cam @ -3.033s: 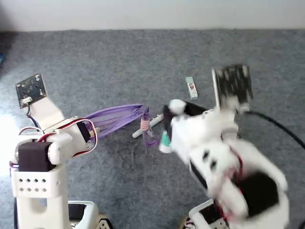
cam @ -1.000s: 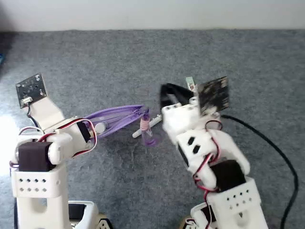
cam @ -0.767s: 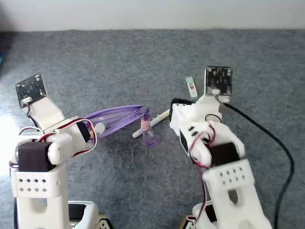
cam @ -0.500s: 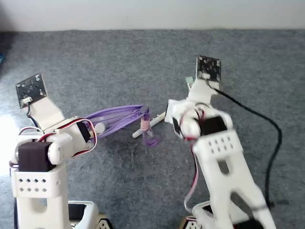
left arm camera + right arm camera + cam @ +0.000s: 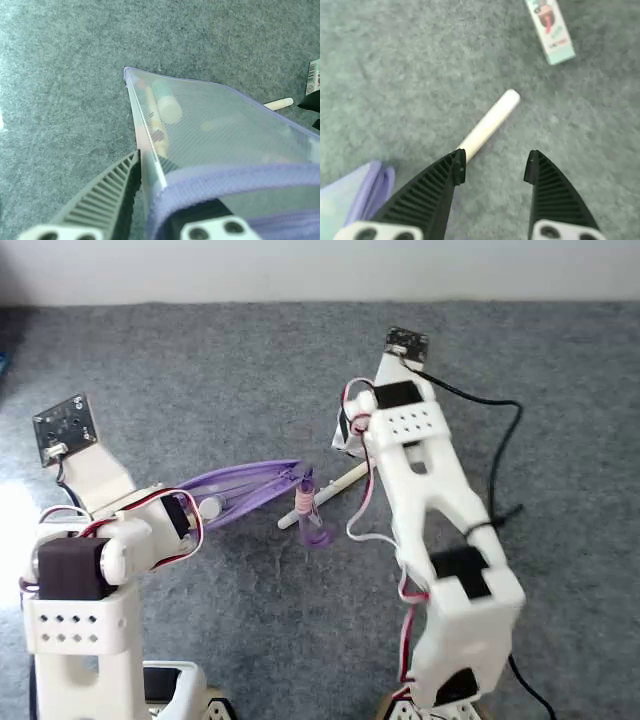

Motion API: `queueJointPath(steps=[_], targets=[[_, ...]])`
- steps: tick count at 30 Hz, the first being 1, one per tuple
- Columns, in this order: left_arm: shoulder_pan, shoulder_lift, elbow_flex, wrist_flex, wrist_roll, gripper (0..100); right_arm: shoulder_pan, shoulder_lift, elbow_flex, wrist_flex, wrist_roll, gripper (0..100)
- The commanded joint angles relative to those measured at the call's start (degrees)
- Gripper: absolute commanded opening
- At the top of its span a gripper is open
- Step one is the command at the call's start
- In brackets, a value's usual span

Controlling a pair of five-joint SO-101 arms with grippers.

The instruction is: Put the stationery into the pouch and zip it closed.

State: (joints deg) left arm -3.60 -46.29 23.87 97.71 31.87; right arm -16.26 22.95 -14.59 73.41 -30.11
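Two arms stand over the grey table. At the lower left of the high view, the left gripper is clamped on the purple edge of the pouch. The pouch stretches from there toward the middle of the frame, held off the surface. Through its clear mesh the left wrist view shows a white cylinder already inside.

The right arm runs from the lower right up to the upper middle of the high view. The right gripper hangs over the table with its jaws spread wide and nothing between them. Just beyond its fingertips lies a white stick, and farther on, apart from it, the eraser. In the high view the stick lies slanted at mid-frame, its lower end meeting the pouch's free tip beside a pink piece and a purple loop.
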Motion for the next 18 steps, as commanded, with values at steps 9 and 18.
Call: queueJointPath(steps=[9,18], targets=[[-0.26,-0.26,0.04,-1.41,0.62,1,0.92,22.99,-27.69,5.85,-0.53,20.2],[-0.26,-0.26,0.13,-1.41,0.62,1,3.47,34.86,-35.78,7.60,-0.53,19.8]])
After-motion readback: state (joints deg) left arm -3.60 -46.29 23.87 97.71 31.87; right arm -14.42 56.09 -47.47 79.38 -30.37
